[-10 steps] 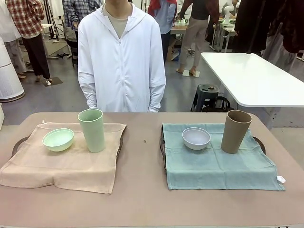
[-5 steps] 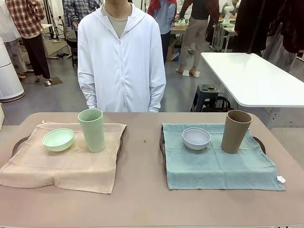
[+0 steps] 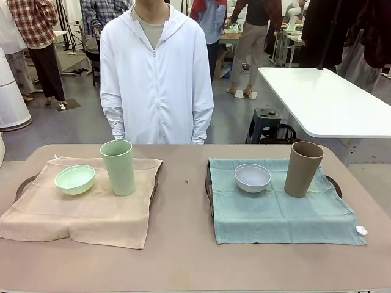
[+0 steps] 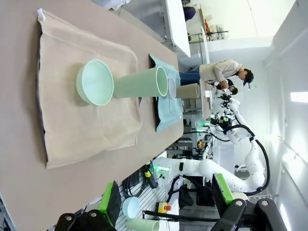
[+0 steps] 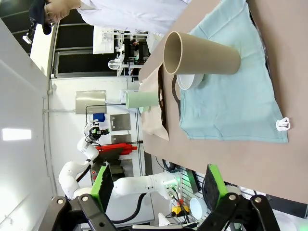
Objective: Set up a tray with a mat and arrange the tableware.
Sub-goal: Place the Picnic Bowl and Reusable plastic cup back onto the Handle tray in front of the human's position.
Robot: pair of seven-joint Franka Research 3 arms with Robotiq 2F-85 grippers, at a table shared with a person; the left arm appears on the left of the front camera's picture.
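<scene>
Left end effector (image 4: 163, 202): jaws spread wide, green pads well apart, nothing held or touched; it hangs clear of the surface (image 3: 183, 256), off beside the beige mat (image 3: 85, 210). Right end effector (image 5: 156, 185): likewise spread wide, empty, clear of the surface and near the edge of the teal mat (image 3: 281, 210).

Risk assessment, as judgement:
- Both tall cups are narrow and high. A sideways brush from an arm or finger reaching for the neighbouring bowl would likely tip one.
- Both mats lie loosely over their trays, with folds and overhang onto the surface. A finger snagging the cloth could drag the dishes standing on it.
- The bowls are shallow with thin rims. An off-centre pinch on a rim could let one slip.

Position of task items:
- Pale green bowl (image 3: 74, 179) on the beige mat, just beside the tall green cup (image 3: 117, 166), which stands upright.
- White bowl (image 3: 252, 177) on the teal mat, near the tall brown cup (image 3: 303, 168), also upright.
- A dark tray rim (image 3: 208, 186) shows at the teal mat's edge; another shows under the beige mat.

A person in a white jacket (image 3: 156, 79) stands at the far side, hands not over the surface.
</scene>
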